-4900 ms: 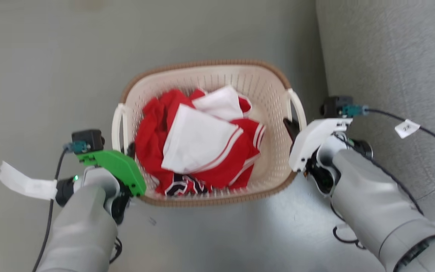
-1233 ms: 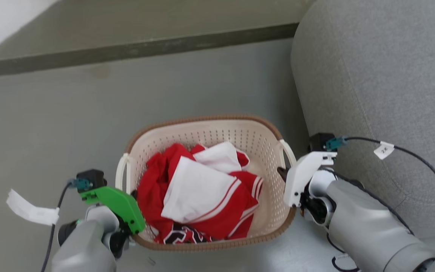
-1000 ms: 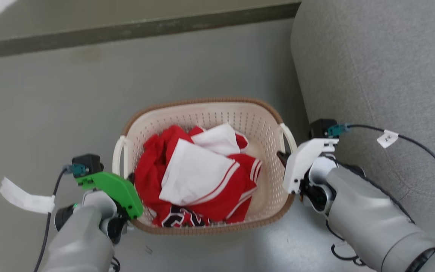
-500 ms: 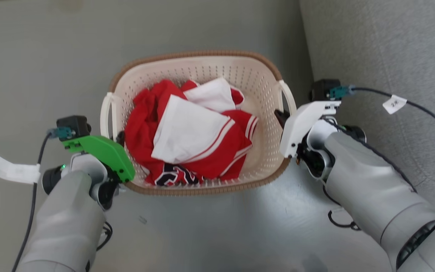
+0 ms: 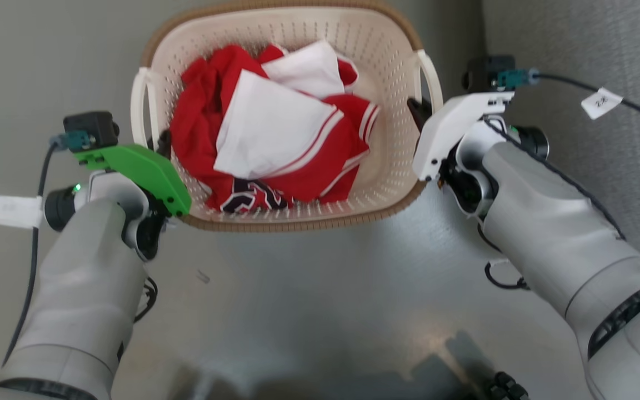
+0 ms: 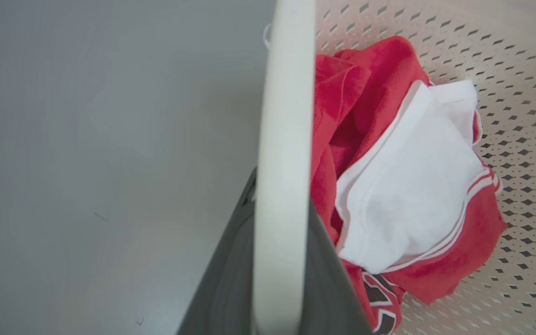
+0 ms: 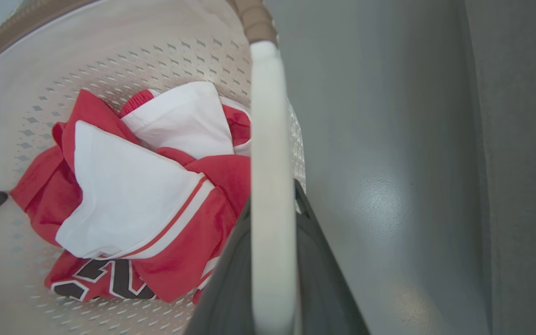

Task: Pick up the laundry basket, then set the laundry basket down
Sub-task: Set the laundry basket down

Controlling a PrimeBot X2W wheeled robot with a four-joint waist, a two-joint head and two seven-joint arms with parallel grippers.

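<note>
Held item: laundry basket [image 5: 298, 223], upper centre of head view, red-and-white clothes [image 5: 275, 128] inside.
Grip: left gripper [image 5: 163, 143] and right gripper [image 5: 419, 109], forearms angled in from the lower corners, fingers clamped narrow on the white side handles [image 6: 279, 186].
Clearance: grey upholstery [image 5: 603, 166] close along the right edge; open floor [image 5: 309, 311] lower centre and left.

cream perforated laundry basket [image 5: 393, 150], brown woven rim [image 5: 298, 225], red-and-white clothes [image 5: 275, 128]

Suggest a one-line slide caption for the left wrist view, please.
Left pincer clamps the white loop handle of the laundry basket, red-and-white clothes inside, grey floor beyond.
</note>
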